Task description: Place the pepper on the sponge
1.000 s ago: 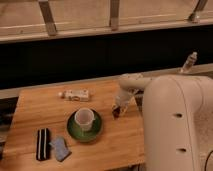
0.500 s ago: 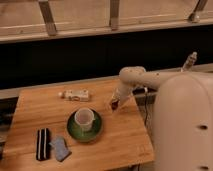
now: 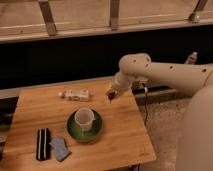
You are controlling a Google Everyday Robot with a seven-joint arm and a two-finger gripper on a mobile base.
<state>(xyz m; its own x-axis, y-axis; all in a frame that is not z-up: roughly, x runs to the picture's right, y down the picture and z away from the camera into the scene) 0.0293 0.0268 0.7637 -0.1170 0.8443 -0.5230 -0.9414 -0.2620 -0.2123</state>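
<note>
My gripper (image 3: 110, 94) hangs over the back of the wooden table (image 3: 125, 140), right of the pale packet, at the end of the white arm coming in from the right. It is shut on the small dark red pepper (image 3: 109, 97), which pokes down from its tip, clear of the tabletop. The blue-grey sponge (image 3: 60, 149) lies flat near the front left corner, far from the gripper, touching the black striped block.
A white cup (image 3: 84, 119) stands on a green plate (image 3: 73, 131) mid-table, between gripper and sponge. A pale oblong packet (image 3: 75, 94) lies at the back. The black block with white stripes (image 3: 43, 144) sits left of the sponge. A dark wall runs behind the table.
The gripper has risen well above the table, carrying the pepper with it. The robot's body fills less of the right side.
</note>
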